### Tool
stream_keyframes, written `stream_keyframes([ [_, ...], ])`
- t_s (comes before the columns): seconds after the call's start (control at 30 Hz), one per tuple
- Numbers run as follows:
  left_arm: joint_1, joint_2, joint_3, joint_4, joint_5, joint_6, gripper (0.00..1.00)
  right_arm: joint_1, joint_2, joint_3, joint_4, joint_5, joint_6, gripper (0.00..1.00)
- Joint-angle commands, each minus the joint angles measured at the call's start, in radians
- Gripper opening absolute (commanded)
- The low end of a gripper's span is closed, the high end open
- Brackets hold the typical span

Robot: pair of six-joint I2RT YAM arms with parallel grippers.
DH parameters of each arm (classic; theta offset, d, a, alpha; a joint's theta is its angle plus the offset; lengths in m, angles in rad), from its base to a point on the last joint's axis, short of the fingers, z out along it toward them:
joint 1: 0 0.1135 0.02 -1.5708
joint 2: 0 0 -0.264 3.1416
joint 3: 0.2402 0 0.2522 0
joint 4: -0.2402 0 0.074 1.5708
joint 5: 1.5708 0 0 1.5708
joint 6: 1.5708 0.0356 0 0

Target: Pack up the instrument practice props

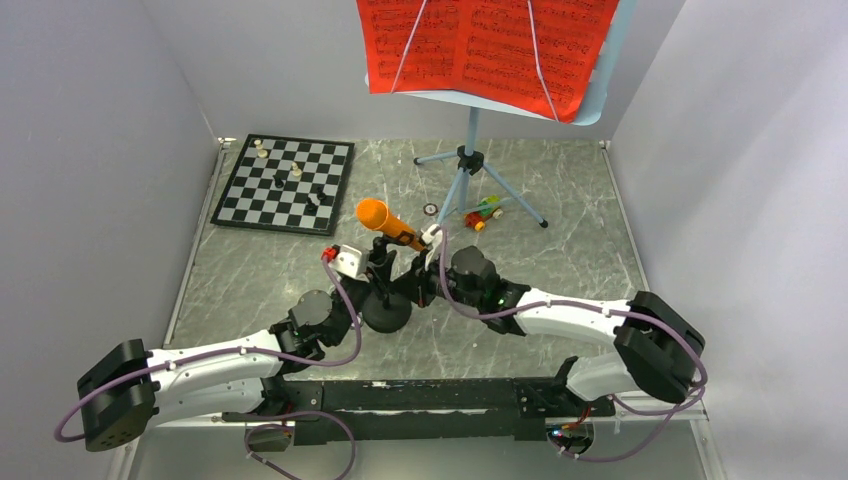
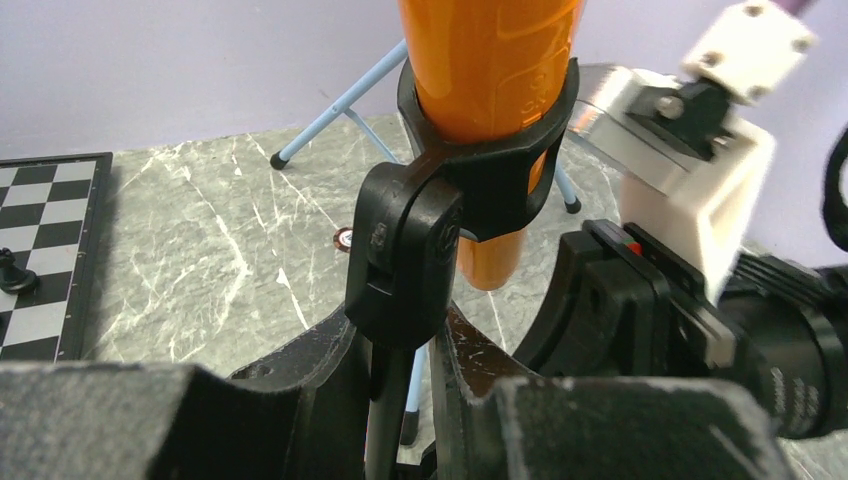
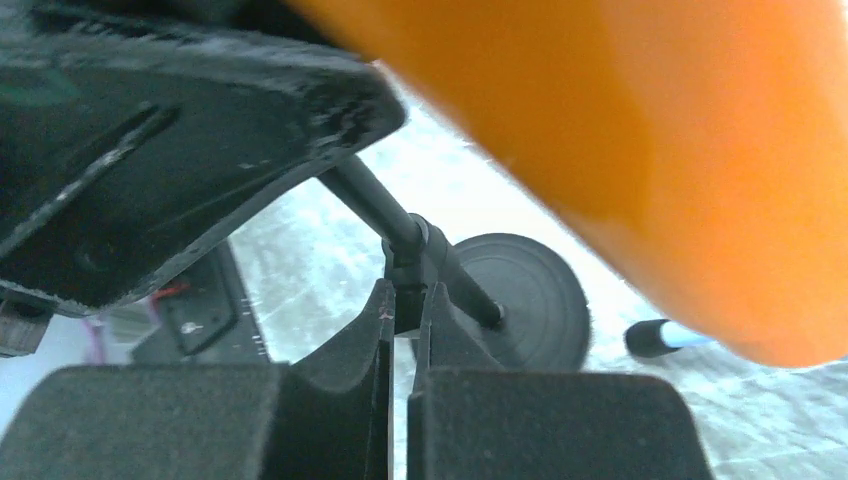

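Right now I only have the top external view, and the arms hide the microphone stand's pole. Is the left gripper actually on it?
Observer: Yes. In the left wrist view, the left gripper is closed on the thin pole of the microphone stand, just below the clip's swivel.
Operator: And the right gripper, from its own camera?
Observer: The right gripper has its jaws shut to a narrow slit right at that same pole, at its middle joint, well above the round base. I cannot tell whether they actually pinch it.
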Motion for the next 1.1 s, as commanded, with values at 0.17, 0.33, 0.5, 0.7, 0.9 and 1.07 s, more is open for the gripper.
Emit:
stream_keyframes([
  [0.17,-0.006,0.023,-0.007,-0.038,-0.005,-0.047,0.0,0.222,-0.056,-0.141,0.075,0.603,-0.53,0.0],
  [0.33,-0.005,0.026,-0.02,-0.033,-0.012,-0.053,0.0,0.332,-0.011,-0.173,0.187,0.797,-0.687,0.0],
  [0.5,-0.005,0.031,-0.025,-0.039,-0.01,-0.057,0.0,0.432,0.106,-0.185,0.334,0.953,-0.887,0.0],
  [0.7,-0.005,0.034,-0.034,-0.035,-0.013,-0.064,0.0,0.495,0.295,-0.185,0.61,1.174,-1.143,0.0],
  [0.9,-0.005,0.037,-0.035,-0.026,-0.018,-0.058,0.0,0.525,0.231,-0.164,0.466,1.126,-0.998,0.06],
  [1.07,-0.005,0.045,-0.035,-0.018,-0.022,-0.057,0.0,0.521,0.13,-0.133,0.296,1.093,-0.778,0.79],
])
